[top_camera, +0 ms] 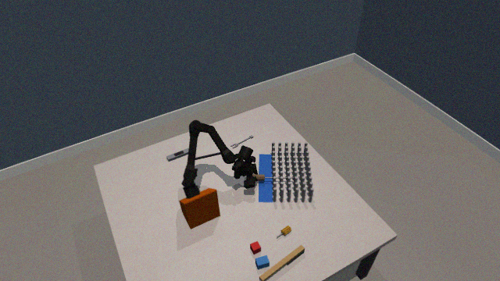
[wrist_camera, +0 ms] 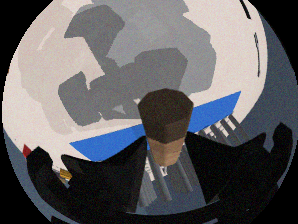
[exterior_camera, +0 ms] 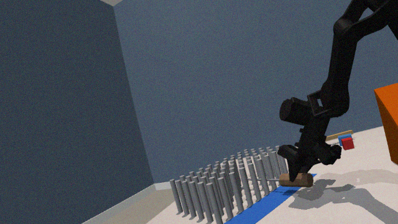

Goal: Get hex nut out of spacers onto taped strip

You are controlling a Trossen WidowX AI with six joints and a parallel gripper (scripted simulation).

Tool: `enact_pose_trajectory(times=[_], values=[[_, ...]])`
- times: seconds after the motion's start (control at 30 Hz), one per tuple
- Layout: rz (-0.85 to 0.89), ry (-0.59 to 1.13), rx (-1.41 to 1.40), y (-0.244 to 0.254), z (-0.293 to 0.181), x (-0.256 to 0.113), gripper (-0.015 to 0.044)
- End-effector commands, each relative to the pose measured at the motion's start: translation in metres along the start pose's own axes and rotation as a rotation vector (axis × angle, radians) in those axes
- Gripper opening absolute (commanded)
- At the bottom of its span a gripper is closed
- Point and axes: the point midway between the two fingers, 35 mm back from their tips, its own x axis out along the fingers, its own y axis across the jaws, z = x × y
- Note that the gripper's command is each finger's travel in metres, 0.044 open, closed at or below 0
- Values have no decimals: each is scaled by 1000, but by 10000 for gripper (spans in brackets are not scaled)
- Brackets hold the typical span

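My gripper (top_camera: 255,178) (exterior_camera: 296,178) (wrist_camera: 165,137) is shut on the brown handle (top_camera: 260,177) (exterior_camera: 305,180) (wrist_camera: 165,112) of a thin metal tool, held low and roughly level at the blue taped strip (top_camera: 266,194) (exterior_camera: 264,205) (wrist_camera: 216,107). The tool's thin shaft (top_camera: 267,178) (exterior_camera: 273,179) runs from the handle over the strip and in between the metal spacers (top_camera: 288,195) (exterior_camera: 212,199). The spacers stand upright in rows. The shaft's far end is hidden or too small to make out among them. I cannot make out the hex nut in any view.
An orange block (top_camera: 201,208) (exterior_camera: 388,115) stands by the arm's base. A long dark rod (top_camera: 207,156) and a fork-ended tool (top_camera: 243,141) lie behind the arm. A yellow-handled screwdriver (top_camera: 286,230), red cube (top_camera: 255,247), blue block (top_camera: 262,262) and wooden bar (top_camera: 283,263) lie at the front.
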Motion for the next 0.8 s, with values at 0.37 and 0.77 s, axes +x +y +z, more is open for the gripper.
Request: enact_pose_trajectory(times=[0.37, 0.77], values=[[-5, 5, -5, -1, -9, 4, 0], [-4, 5, -4, 1, -5, 11, 0]])
